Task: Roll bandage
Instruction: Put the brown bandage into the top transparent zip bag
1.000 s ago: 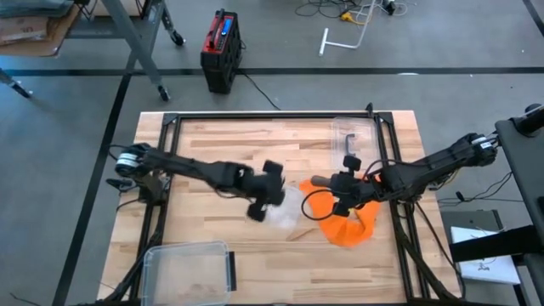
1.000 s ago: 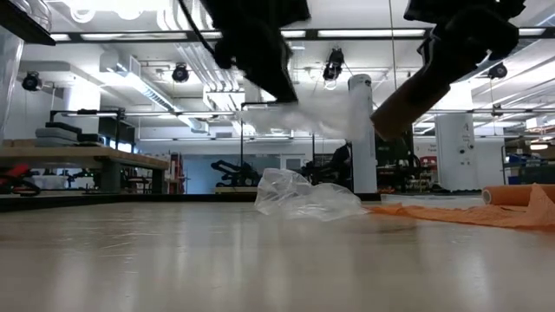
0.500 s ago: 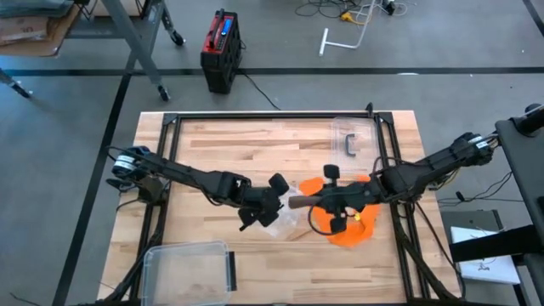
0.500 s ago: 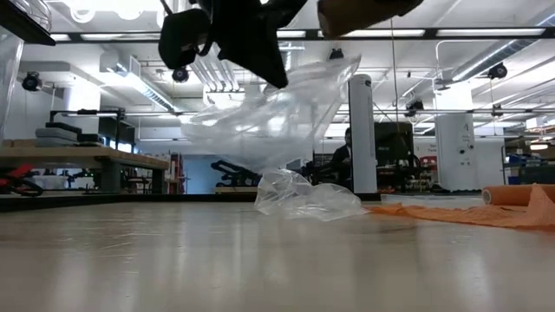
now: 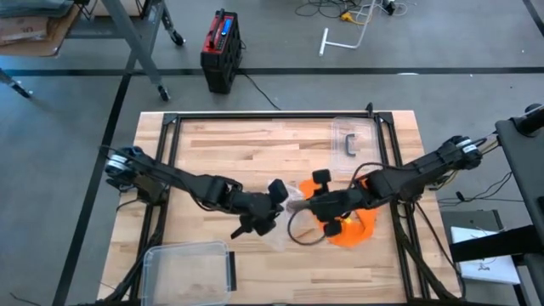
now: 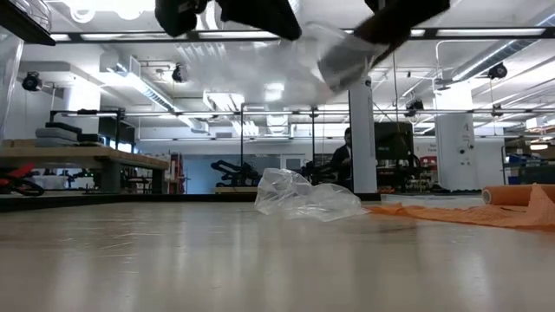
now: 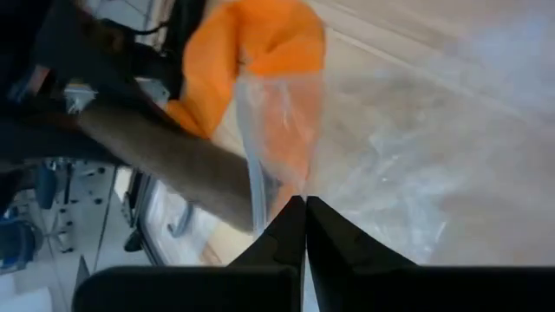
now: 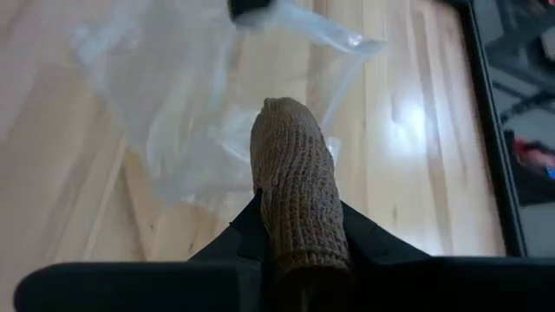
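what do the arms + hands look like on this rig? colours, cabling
Both arms are dark, slim and jointed. The left arm has a pale round part at its base end; the right arm has one too. A thin dark cable loops beside the right hand. The left hand has two black tapered fingers.

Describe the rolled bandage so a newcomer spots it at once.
Start at the wooden table and find the orange cloth right of centre. Beside it the right tool grips a tan knitted roll above a clear plastic bag. It is the only brown, ribbed cylinder there.
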Available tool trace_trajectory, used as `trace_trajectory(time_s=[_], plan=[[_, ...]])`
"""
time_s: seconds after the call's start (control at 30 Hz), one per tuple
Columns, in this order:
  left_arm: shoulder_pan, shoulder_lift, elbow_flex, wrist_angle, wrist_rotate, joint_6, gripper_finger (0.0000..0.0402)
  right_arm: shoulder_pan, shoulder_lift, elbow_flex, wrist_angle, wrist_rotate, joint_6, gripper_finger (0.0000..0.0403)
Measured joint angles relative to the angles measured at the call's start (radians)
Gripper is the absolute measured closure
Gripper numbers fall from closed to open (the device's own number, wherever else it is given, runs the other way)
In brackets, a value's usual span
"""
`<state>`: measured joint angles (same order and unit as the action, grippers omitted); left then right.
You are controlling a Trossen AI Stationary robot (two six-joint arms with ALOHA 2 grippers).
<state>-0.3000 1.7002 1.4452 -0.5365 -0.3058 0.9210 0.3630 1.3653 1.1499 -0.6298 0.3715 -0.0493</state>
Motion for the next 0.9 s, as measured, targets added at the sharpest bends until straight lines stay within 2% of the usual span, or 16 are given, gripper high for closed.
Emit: trace_trajectory(time_s=[0.17, 0.27, 0.4, 0.57, 0.77, 0.9], plan=[[0.01, -0.024, 0.0, 0.058, -0.003, -0.024, 0.0401, 0.014, 0.051, 0.086, 0.058, -0.16, -0.129, 0.0344], [0.01, -0.033, 0.0, 0.076, -0.053, -0.007, 0.0401, 0.009, 0.09, 0.129, 0.03, -0.217, -0.17, 0.0344], [0.004, -0.055, 0.0, 0.077, -0.084, 0.029, 0.0401, 0.005, 0.144, 0.193, 0.006, -0.206, -0.229, 0.0344], [-0.014, -0.076, 0.0, 0.071, -0.072, -0.083, 0.0401, 0.008, 0.159, 0.278, -0.009, -0.064, -0.28, 0.034], [-0.047, -0.1, -0.008, 0.048, -0.085, -0.251, 0.0401, 0.002, 0.173, 0.283, 0.041, -0.088, -0.284, 0.0334], [-0.053, -0.115, -0.058, 0.067, -0.085, -0.354, 0.0401, 0.001, 0.197, 0.282, 0.049, -0.084, -0.277, 0.0323]])
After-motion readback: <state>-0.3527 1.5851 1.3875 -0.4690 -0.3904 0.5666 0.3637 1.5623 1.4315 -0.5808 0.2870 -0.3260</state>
